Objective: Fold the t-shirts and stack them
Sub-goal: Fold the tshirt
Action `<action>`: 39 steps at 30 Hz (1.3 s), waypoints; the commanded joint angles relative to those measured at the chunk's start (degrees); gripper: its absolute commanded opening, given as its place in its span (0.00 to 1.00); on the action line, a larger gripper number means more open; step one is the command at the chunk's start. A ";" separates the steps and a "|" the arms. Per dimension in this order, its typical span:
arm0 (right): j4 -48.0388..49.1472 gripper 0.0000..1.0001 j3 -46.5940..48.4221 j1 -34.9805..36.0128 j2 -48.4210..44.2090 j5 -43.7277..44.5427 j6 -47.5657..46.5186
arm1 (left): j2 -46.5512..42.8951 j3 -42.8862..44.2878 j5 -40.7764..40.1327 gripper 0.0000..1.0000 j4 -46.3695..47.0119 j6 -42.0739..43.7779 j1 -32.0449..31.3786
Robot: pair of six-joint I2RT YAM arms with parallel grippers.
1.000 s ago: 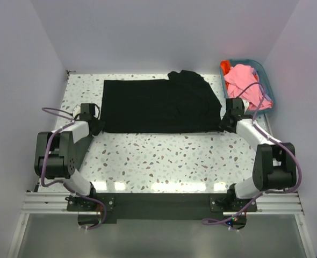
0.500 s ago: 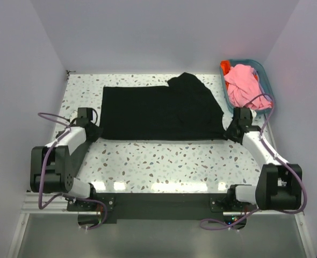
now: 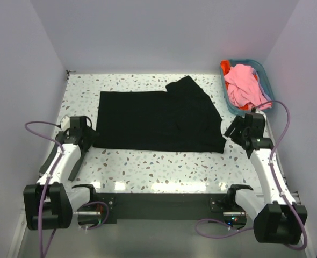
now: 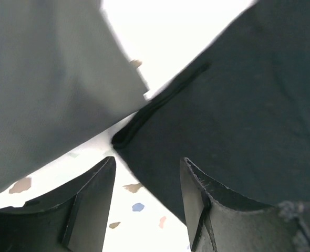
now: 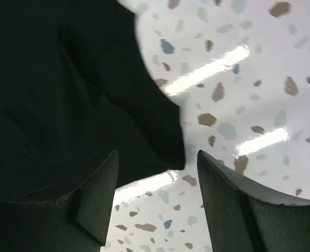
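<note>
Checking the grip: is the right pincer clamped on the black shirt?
No, the right pincer stands open; the black shirt lies on the table, unclamped.

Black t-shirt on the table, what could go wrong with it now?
The black t-shirt has a flap doubled over at its far right, so a fold could come out lumpy. Its near corners lie right by the open left claw and the open right claw. Either claw might snag the cloth and drag it crooked.
</note>
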 commanded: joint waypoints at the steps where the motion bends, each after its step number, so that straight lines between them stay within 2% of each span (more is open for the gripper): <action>1: 5.52 0.65 5.36 2.31 7.31 -9.77 -3.54 | -2.00 4.58 1.00 0.56 2.35 4.99 0.10; 4: 7.99 0.65 9.14 8.36 15.48 -6.19 -4.25 | 1.24 9.06 5.75 0.55 6.74 8.95 -2.36; 7: 10.54 0.63 13.62 12.68 23.99 -4.15 -4.52 | 6.69 14.51 6.81 0.55 8.51 11.24 -8.50; 8: 11.25 0.62 14.76 13.21 26.55 -4.42 -4.60 | 9.05 15.22 7.77 0.55 11.65 13.16 -9.48; 12: 12.83 0.58 22.04 16.55 34.13 -4.16 -4.17 | 16.34 22.32 8.23 0.55 12.47 14.67 -10.80; 15: 11.43 0.57 27.15 19.63 39.92 -0.39 -5.04 | 22.42 29.43 6.13 0.56 12.12 15.89 -10.80; 21: 11.34 0.57 40.67 19.99 48.97 4.36 -7.15 | 36.98 47.44 -5.63 0.56 8.69 22.30 -10.63; 24: 13.62 0.57 45.86 19.81 53.98 6.21 -10.66 | 44.89 54.57 -9.08 0.56 8.95 26.35 -10.19; 32: 19.86 0.57 59.49 19.55 66.65 6.30 -18.83 | 63.19 68.74 -11.91 0.56 8.77 29.77 -5.80; 35: 20.04 0.58 65.38 19.37 71.47 7.44 -21.47 | 68.37 74.88 -13.92 0.56 9.13 33.37 -5.53; 39: 18.81 0.59 73.90 18.32 77.55 7.45 -22.45 | 71.74 77.01 -13.67 0.57 10.71 36.02 -5.44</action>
